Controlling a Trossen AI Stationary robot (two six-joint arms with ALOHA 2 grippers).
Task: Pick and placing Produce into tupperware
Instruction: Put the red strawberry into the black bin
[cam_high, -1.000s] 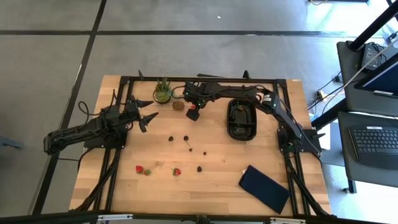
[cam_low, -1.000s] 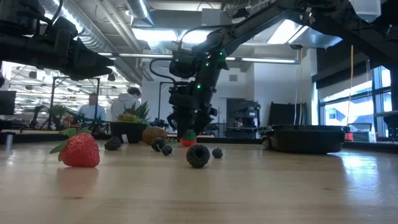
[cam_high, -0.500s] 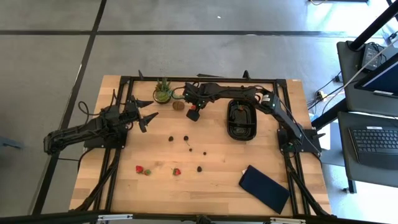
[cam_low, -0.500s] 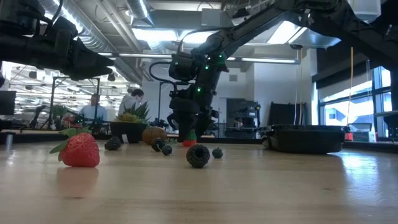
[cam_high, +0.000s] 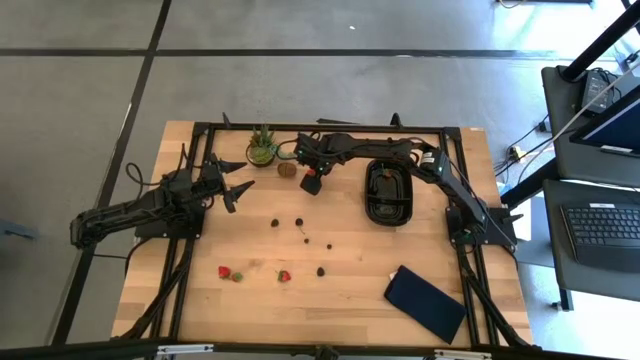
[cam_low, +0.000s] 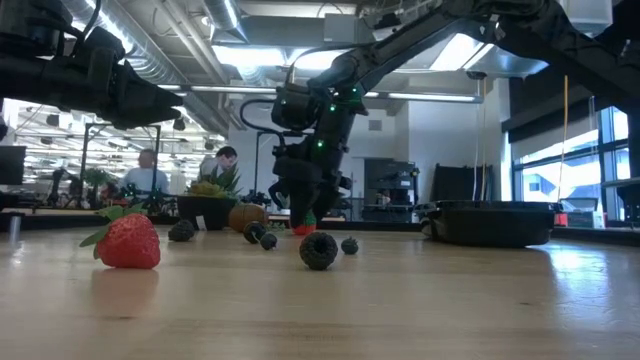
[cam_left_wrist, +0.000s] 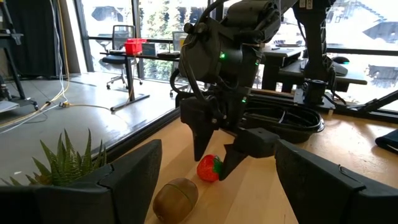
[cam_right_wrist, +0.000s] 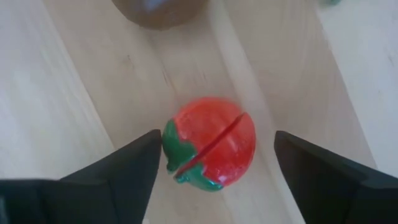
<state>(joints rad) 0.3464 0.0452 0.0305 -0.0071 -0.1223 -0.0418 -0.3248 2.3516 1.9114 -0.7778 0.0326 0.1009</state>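
Observation:
My right gripper (cam_high: 311, 182) is open, low over the table, pointing down at a red strawberry with a green top (cam_right_wrist: 211, 144). Its fingers stand on either side of the fruit, as the left wrist view also shows (cam_left_wrist: 210, 168). The brown round fruit (cam_high: 287, 169) lies just beside it. Two more strawberries (cam_high: 224, 271) (cam_high: 284, 275) and several dark berries (cam_high: 299, 222) rest on the wood. The black tupperware (cam_high: 403, 205) sits to the right of the gripper. My left gripper (cam_high: 240, 186) is open and hovers over the table's left part.
A small potted plant (cam_high: 262, 147) stands at the far edge, close to the brown fruit. A flat dark-blue rectangle (cam_high: 427, 303) lies at the near right. Bare wood stretches between the berries and the tupperware. People show in the room beyond the table (cam_low: 148, 170).

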